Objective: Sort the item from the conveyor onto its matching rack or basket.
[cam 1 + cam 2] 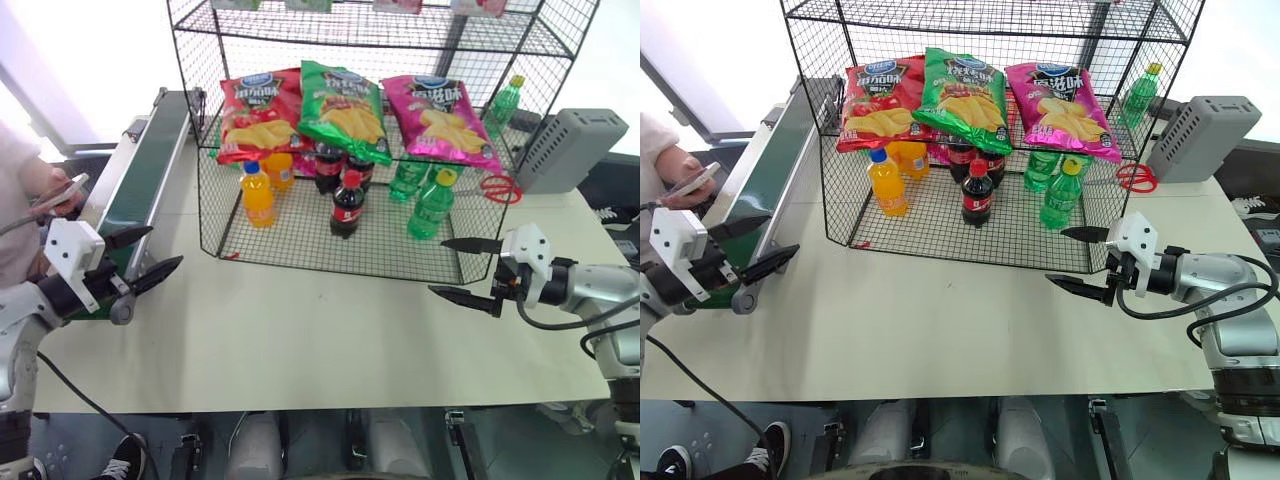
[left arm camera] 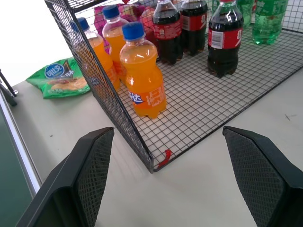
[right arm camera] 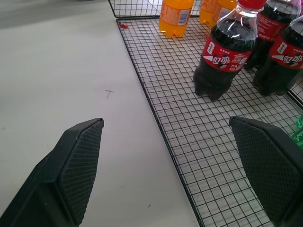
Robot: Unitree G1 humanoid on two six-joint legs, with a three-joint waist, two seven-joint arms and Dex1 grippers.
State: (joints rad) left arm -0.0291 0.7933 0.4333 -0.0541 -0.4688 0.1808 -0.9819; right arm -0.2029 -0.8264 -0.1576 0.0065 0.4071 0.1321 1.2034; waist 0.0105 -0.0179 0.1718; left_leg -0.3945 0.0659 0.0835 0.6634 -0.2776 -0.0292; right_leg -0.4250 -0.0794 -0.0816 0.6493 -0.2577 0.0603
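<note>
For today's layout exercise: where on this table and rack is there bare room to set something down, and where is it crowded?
Free: the table in front of the rack, between the left gripper and right gripper; also the rack's front floor mesh. Crowded: the rack's rear, with orange, cola and green bottles under three chip bags.

Rack (image 1: 300, 255) stands mid-table (image 1: 300, 340). Conveyor (image 1: 140, 180) runs along the rack's left side. Three chip bags (image 1: 345, 110) lie side by side on the rack's middle shelf; bottles (image 1: 347, 205) stand on the rack floor beneath them. Grey box (image 1: 570, 148) sits right of the rack.
</note>
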